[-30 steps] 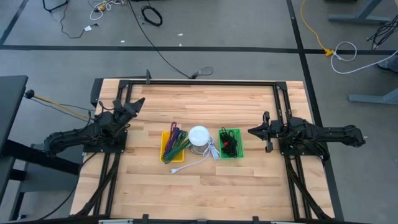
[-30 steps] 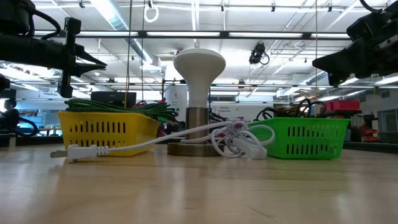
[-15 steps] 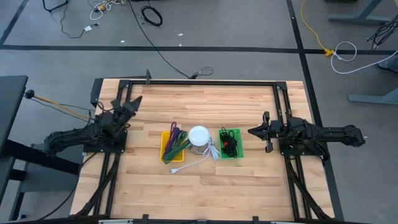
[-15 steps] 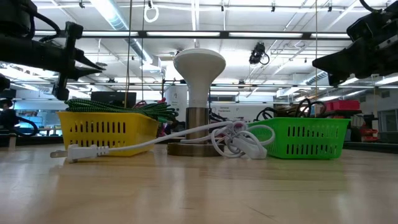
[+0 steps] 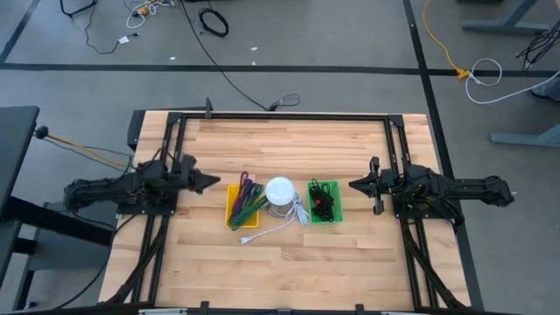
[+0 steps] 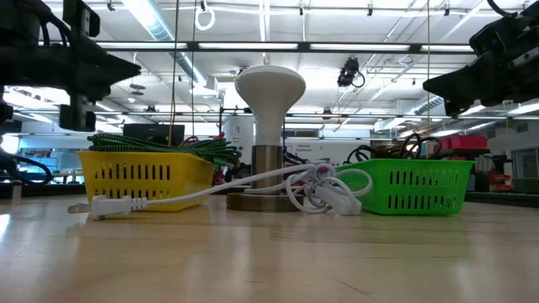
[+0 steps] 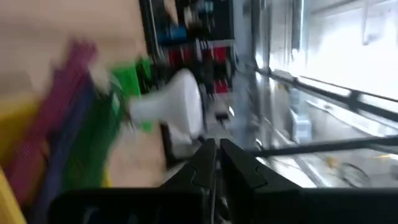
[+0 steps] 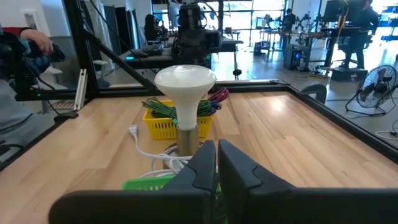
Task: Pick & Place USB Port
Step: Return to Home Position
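Observation:
A yellow basket [image 5: 242,204] of coloured cables stands at the table's middle. Beside it are a white lamp [image 5: 280,191] with a white cord [image 5: 278,229] and a green basket [image 5: 325,201] of dark cables. I cannot pick out a USB port among the cables. My left gripper [image 5: 213,182] is shut and empty. It hangs level above the table just left of the yellow basket and points at it [image 7: 214,155]. My right gripper [image 5: 353,185] is also shut and empty. It hangs level to the right of the green basket and points toward the lamp [image 8: 216,155].
The lamp's cord trails toward the table's near edge and ends in a white plug [image 6: 101,204]. A black frame [image 5: 280,115] borders the wooden table top. Bare wood lies along the near [image 5: 280,271] and far [image 5: 280,140] sides.
My left gripper has swung round from pointing toward the table's far edge to pointing right at the yellow basket. It has rolled about its own line as it went. It has stayed shut.

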Controlling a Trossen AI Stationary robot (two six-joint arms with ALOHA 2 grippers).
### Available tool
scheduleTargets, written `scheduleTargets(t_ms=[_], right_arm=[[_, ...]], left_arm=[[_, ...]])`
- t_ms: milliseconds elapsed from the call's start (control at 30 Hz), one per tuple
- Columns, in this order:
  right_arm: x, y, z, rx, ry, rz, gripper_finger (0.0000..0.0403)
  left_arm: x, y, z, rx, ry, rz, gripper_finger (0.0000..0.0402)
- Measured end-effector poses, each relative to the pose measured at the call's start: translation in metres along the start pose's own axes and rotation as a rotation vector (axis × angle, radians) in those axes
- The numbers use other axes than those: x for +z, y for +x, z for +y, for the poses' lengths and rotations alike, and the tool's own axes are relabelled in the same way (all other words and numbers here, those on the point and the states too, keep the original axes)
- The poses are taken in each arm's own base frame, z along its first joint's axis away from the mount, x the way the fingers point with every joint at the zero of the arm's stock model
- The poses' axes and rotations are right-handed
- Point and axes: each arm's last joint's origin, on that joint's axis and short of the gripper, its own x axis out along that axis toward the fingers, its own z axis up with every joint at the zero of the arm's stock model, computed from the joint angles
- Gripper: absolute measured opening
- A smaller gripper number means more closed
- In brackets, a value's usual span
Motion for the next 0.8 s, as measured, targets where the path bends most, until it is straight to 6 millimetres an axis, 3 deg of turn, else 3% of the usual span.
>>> scheduleTargets(t_ms=[167, 400, 800], right_arm=[[0.0000, 0.0000, 0.0000, 0.000, 0.000, 0.000, 0.0022], [0.0000, 0.0000, 0.0000, 0.000, 0.000, 0.000, 0.0022], [0.0000, 0.0000, 0.0000, 0.000, 0.000, 0.000, 0.0022]], left_arm=[[-0.0067, -0.0003, -0.0020, -0.011, -0.261, 0.132, 0.0025], [-0.0084, -0.0003, -0.0011, -0.005, -0.163, 0.114, 0.0025], [-0.0102, -0.0002, -0.0052, -0.047, -0.172, 0.154, 0.0025]])
